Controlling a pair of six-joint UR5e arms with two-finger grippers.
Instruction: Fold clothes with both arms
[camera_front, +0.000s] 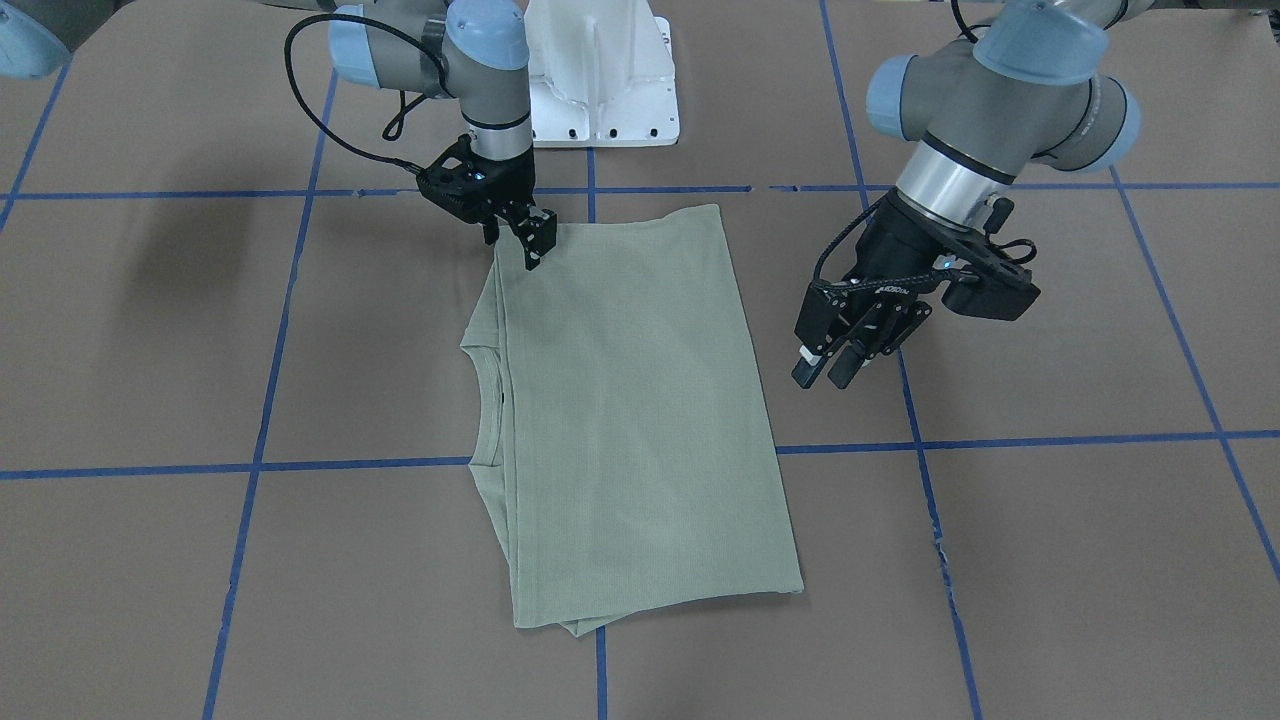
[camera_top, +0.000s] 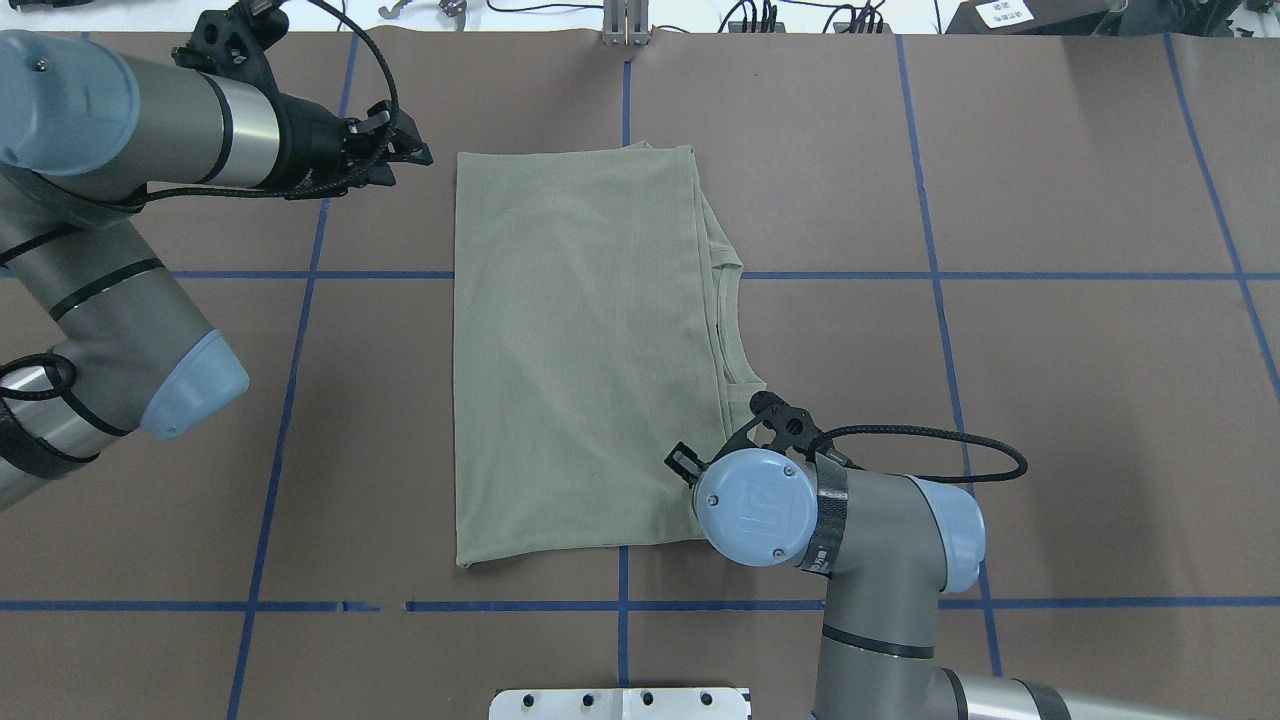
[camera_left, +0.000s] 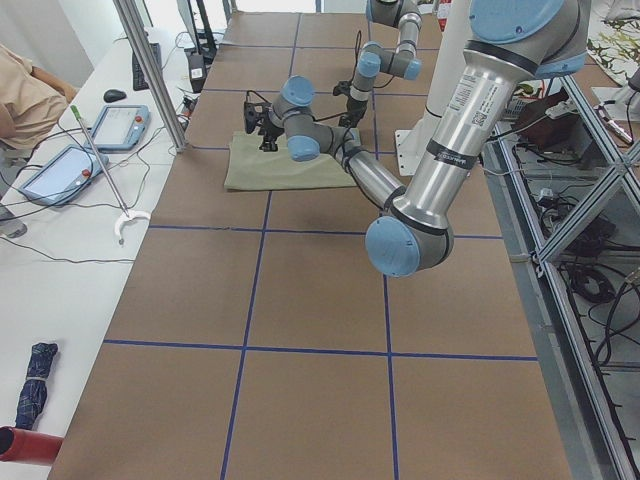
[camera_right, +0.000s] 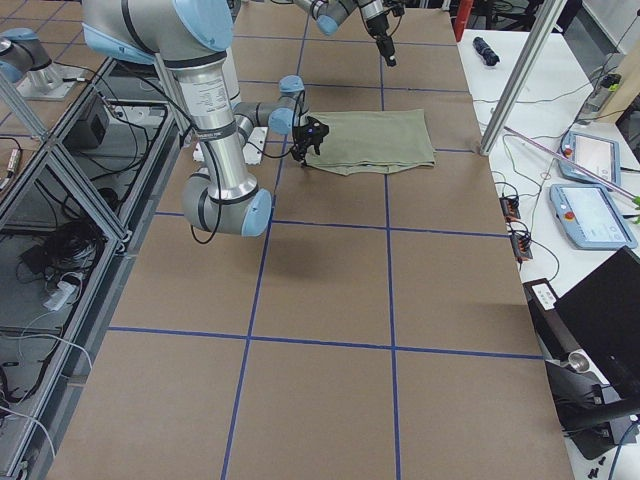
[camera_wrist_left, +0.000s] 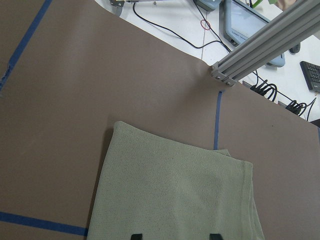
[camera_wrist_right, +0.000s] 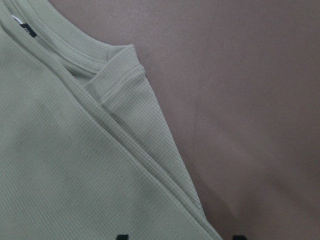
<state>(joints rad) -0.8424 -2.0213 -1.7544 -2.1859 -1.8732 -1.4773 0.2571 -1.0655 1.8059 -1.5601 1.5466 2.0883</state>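
Note:
The pale green shirt (camera_front: 630, 420) lies folded into a flat rectangle on the brown table (camera_top: 1050, 400). Its ribbed collar (camera_top: 730, 330) and black neck label (camera_wrist_right: 27, 30) sit along the edge on the robot's right. My right gripper (camera_front: 512, 248) stands open over the shirt's near corner by that edge, and the right wrist view shows its fingertips (camera_wrist_right: 120, 237) apart above the layered hem. In the overhead view its own wrist hides it. My left gripper (camera_front: 828, 375) hovers open beside the opposite long edge, off the cloth, with nothing between its fingers (camera_wrist_left: 136, 235).
Blue tape lines (camera_top: 620, 605) grid the table. The white pedestal base (camera_front: 600, 80) stands at the robot's side. An aluminium post (camera_wrist_left: 270, 45), cables and teach pendants (camera_right: 590, 210) lie past the far edge, where a person (camera_left: 20, 90) sits.

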